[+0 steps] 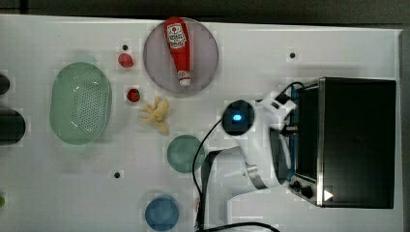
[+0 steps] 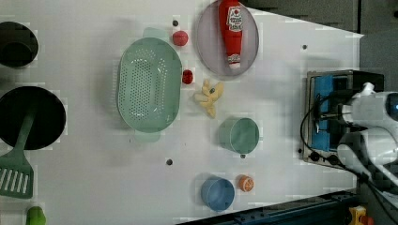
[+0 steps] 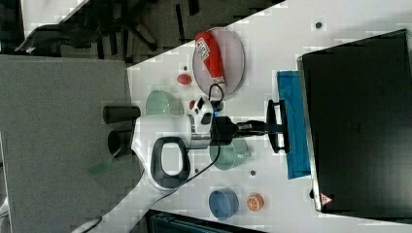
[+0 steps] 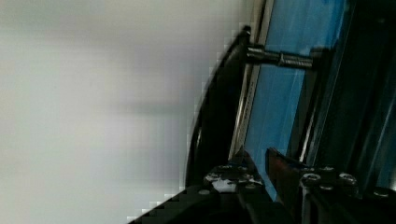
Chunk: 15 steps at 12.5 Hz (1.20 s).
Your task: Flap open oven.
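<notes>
Oven (image 1: 358,140) at the top view's right edge of the table (image 1: 270,38), its blue glass door (image 3: 294,124) tilted partly down. Gripper (image 3: 272,127) meets the door's dark handle (image 3: 281,127), fingers (image 4: 285,170) clamped on the bar. Ketchup bottle (image 1: 179,48) lies on a plate (image 1: 203,63), well apart at the top view's upper middle.
</notes>
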Each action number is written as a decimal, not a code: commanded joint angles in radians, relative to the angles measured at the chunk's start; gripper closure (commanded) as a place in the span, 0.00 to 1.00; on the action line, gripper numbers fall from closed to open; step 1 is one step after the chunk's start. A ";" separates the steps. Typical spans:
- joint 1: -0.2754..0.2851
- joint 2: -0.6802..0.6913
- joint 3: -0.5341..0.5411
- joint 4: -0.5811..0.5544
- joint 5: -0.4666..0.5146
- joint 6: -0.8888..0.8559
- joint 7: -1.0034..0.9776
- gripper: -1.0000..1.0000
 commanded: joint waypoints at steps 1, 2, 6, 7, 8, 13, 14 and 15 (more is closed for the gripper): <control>0.049 0.074 0.058 -0.018 -0.090 -0.002 0.282 0.82; 0.056 0.104 0.072 -0.013 -0.106 -0.003 0.346 0.82; 0.088 0.236 0.090 0.037 -0.145 0.001 0.482 0.82; 0.094 0.267 0.095 0.056 -0.145 0.007 0.483 0.82; 0.097 0.299 0.096 0.076 -0.145 0.022 0.483 0.82; 0.098 0.270 0.097 0.121 -0.070 0.063 0.483 0.82; 0.097 0.225 0.096 0.121 0.015 0.062 0.483 0.82; 0.095 0.172 0.095 0.122 0.116 0.058 0.482 0.82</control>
